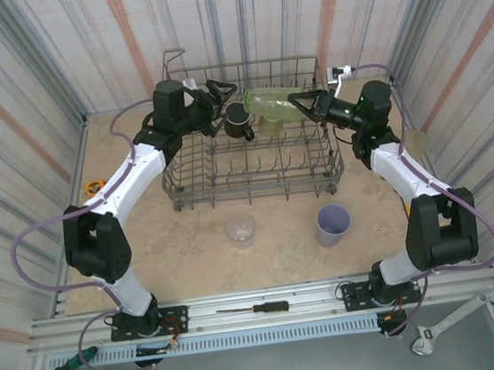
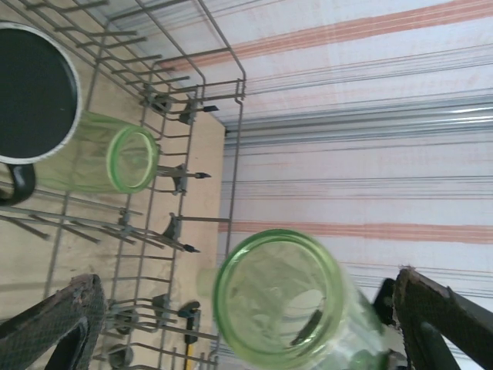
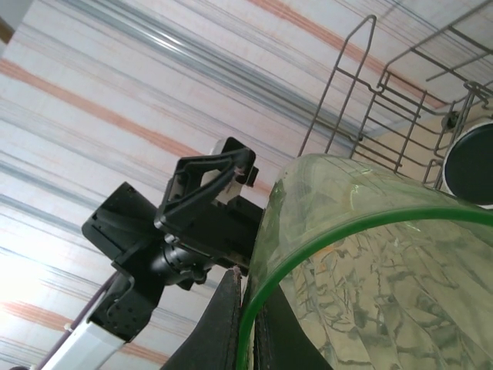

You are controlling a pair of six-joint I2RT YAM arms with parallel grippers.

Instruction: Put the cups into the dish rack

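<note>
The right gripper (image 1: 299, 108) is holding a green tumbler (image 1: 266, 102) on its side above the far part of the dish rack (image 1: 256, 188), seemingly pinching its rim. The left gripper (image 1: 219, 94) is hovering near it with jaws spread wide. A black mug (image 1: 238, 120) and a second tumbler (image 2: 127, 159) are sitting in the rack. A clear cup (image 1: 240, 229) and a lavender cup (image 1: 333, 223) are standing on the table (image 1: 190, 236).

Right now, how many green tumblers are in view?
2. One green tumbler sits in the dish rack next to the black mug; the other tumbler is gripped sideways by the right tool over the rack. The arms may hide more.
</note>
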